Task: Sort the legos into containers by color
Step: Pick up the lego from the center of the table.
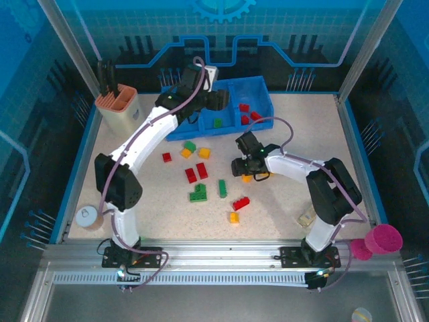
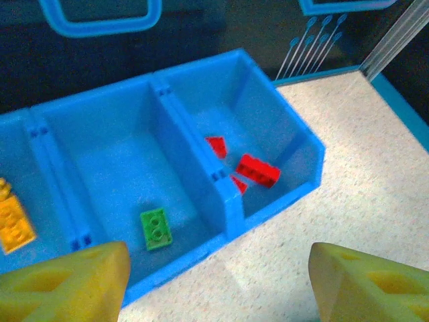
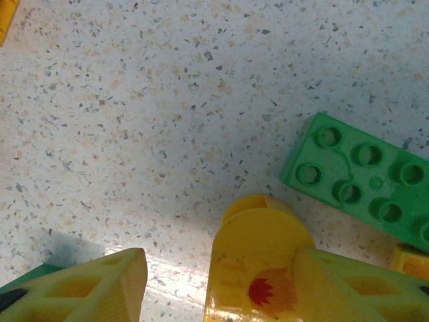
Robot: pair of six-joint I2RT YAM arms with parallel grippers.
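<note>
Right tool point(image 3: 218, 261) astride yellow lego point(image 3: 261, 231), green lego point(image 3: 362, 178) just beyond

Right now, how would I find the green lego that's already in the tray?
Look for the blue tray at the far side of the table and find its middle compartment. One small flat green brick lies there alone; the compartments either side hold red bricks and yellow bricks.

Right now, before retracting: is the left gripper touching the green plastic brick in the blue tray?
Apart: left wrist view shows blue tray between brick and gripper.
</note>
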